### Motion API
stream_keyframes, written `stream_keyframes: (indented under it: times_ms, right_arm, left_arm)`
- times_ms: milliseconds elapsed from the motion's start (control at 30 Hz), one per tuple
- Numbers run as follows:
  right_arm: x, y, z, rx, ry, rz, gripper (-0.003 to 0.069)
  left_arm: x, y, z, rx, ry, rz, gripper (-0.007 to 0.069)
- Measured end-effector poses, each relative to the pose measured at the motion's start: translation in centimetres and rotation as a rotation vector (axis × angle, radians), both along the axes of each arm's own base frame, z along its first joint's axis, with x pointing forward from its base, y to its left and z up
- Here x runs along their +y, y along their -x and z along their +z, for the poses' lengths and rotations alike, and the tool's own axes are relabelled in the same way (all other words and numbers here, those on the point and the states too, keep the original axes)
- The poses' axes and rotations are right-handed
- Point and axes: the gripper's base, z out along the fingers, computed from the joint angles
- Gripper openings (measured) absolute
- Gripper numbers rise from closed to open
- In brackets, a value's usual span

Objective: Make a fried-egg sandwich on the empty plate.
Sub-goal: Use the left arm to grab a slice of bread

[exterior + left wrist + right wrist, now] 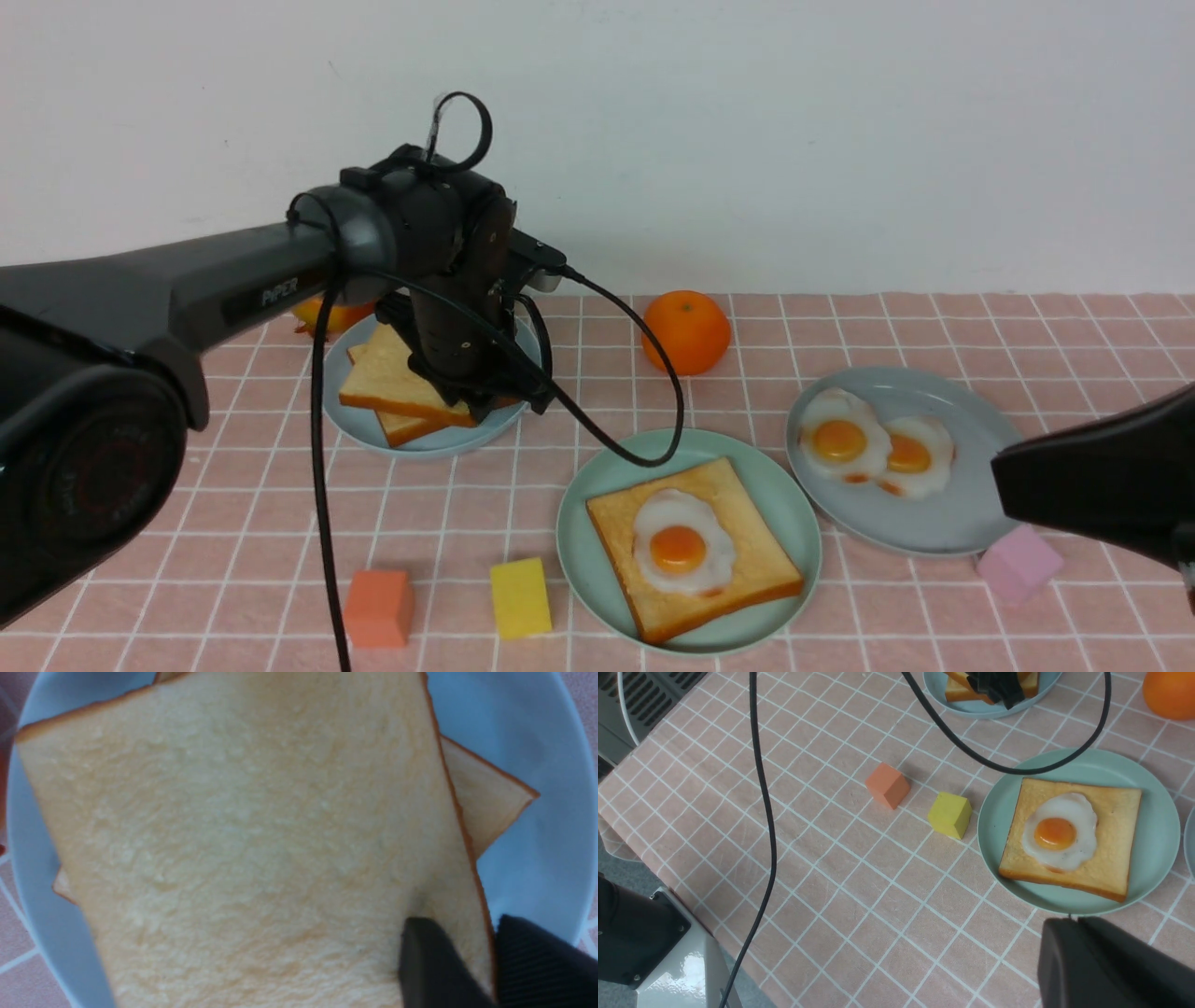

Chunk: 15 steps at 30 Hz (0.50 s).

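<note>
The green plate (691,448) is round and smooth, with a low rim. On it lies one square slice of toast (611,532), golden on top with a browner crust. A fried egg (695,569) sits flat on the toast. Its white is shiny and wavy at the edge, and its yolk is a round orange bump. That is the bottom slice and the egg of the sandwich, with the top of the egg bare.

The left gripper (481,956) is at the pale blue plate (467,446). Its two dark fingers are on either side of the edge of the top plain toast (257,835), close together, pinching it. That toast is square and bumpy, with a thin brown crust. More toast (486,793) pokes out under it.

The right gripper (1078,924) is over the desk (878,905), its fingers close together, with nothing between them. The desk has pink squares and white lines.

The grey-blue plate (971,513) holds two more fried eggs (873,443).
</note>
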Motion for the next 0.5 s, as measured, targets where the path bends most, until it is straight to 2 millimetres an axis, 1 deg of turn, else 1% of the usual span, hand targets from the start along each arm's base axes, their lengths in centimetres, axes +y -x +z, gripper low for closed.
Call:
stream_keyframes:
  times_ms: [33, 67, 133, 167, 333, 400, 433, 467, 500]
  right_arm:
    - [0.0, 0.0, 0.0, 0.0, 0.0, 0.0, 0.0064]
    - [0.0, 0.0, 0.0, 0.0, 0.0, 0.0, 0.0064]
    - [0.0, 0.0, 0.0, 0.002, 0.001, 0.001, 0.0064]
    - [0.0, 0.0, 0.0, 0.002, 0.001, 0.001, 0.0064]
    - [0.0, 0.1, -0.1, 0.012, 0.007, 0.007, 0.0064]
    - [0.0, 0.1, -0.1, 0.015, 0.009, 0.009, 0.0064]
    - [0.0, 0.1, -0.1, 0.017, 0.011, 0.01, 0.0064]
    - [0.0, 0.1, -0.1, 0.017, 0.011, 0.01, 0.0064]
    - [0.0, 0.1, -0.1, 0.017, 0.011, 0.01, 0.0064]
  left_arm:
    - [0.0, 0.0, 0.0, 0.002, 0.0, 0.001, 0.0148]
    - [0.0, 0.0, -0.1, 0.005, 0.001, 0.002, 0.01]
    - [0.0, 0.0, -0.1, 0.007, 0.004, 0.004, 0.0029]
    - [0.0, 0.0, -0.1, 0.007, 0.005, 0.004, 0.0015]
    - [-0.1, 0.1, 0.1, 0.007, 0.012, 0.008, 0.0013]
    - [0.0, 0.2, 0.5, 0.002, 0.016, 0.009, 0.0013]
    - [0.0, 0.3, 1.1, -0.002, 0.02, 0.01, 0.0013]
    - [0.0, 0.3, 1.1, -0.001, 0.019, 0.01, 0.0013]
    - [0.1, 0.5, 1.9, -0.012, 0.025, 0.012, 0.0013]
